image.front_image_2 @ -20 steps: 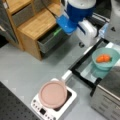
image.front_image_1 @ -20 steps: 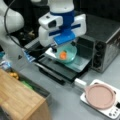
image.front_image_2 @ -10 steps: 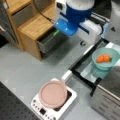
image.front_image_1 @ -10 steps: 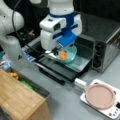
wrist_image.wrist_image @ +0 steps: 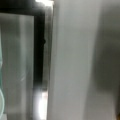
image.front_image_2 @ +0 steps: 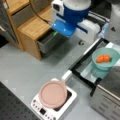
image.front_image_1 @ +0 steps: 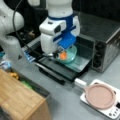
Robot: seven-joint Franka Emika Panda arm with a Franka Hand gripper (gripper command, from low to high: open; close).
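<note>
A teal bowl (image.front_image_1: pixel 68 54) (image.front_image_2: pixel 105 59) holding orange pieces (image.front_image_1: pixel 63 56) (image.front_image_2: pixel 103 58) rests on the open glass door (image.front_image_1: pixel 75 65) (image.front_image_2: pixel 87 72) of a toaster oven (image.front_image_1: pixel 105 42). My gripper (image.front_image_1: pixel 56 53) hangs just above the door's front edge, beside the bowl and apart from it; the white and blue hand (image.front_image_2: pixel 65 23) hides its fingers in one front view. The wrist view shows no fingers, only the glass door (wrist_image.wrist_image: pixel 20 62), its black frame, grey table, and a sliver of the bowl's rim (wrist_image.wrist_image: pixel 1 100) at the left edge.
A pink pan (image.front_image_1: pixel 101 96) (image.front_image_2: pixel 53 94) sits on a white cooker (image.front_image_1: pixel 110 111) (image.front_image_2: pixel 67 101), its handle toward the oven door. A wooden cabinet (image.front_image_1: pixel 17 100) (image.front_image_2: pixel 32 27) has an open drawer (image.front_image_2: pixel 50 41). The arm's white base (image.front_image_1: pixel 10 37) stands at a front view's left.
The hand has drifted slightly away from the bowl toward the cabinet side. Bowl, pan and door have not moved.
</note>
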